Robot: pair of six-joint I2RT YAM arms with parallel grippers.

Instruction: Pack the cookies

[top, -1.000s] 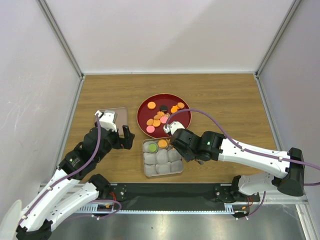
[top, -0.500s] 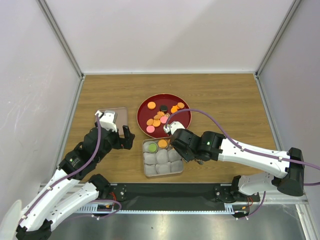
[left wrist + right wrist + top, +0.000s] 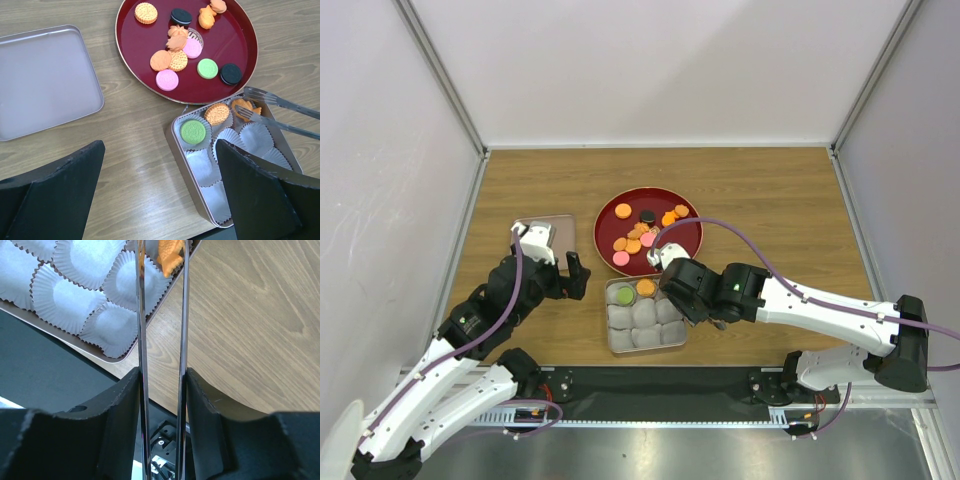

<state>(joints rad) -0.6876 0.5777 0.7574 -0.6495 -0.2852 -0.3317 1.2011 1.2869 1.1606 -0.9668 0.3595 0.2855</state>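
My right gripper is shut on metal tongs, which also show in the left wrist view. The tong tips sit either side of an orange fish-shaped cookie at the far right paper cup of the square tin. I cannot tell whether it rests in the cup. A green cookie and a round orange cookie lie in the tin's far cups. Several more cookies lie on the red plate. My left gripper is open and empty above the table, left of the tin.
The tin's square lid lies on the table left of the red plate. The other paper cups of the tin hold nothing. The table's near edge and a black strip run just beside the tin.
The right gripper with the tongs has stayed where it was. The left arm has not moved.
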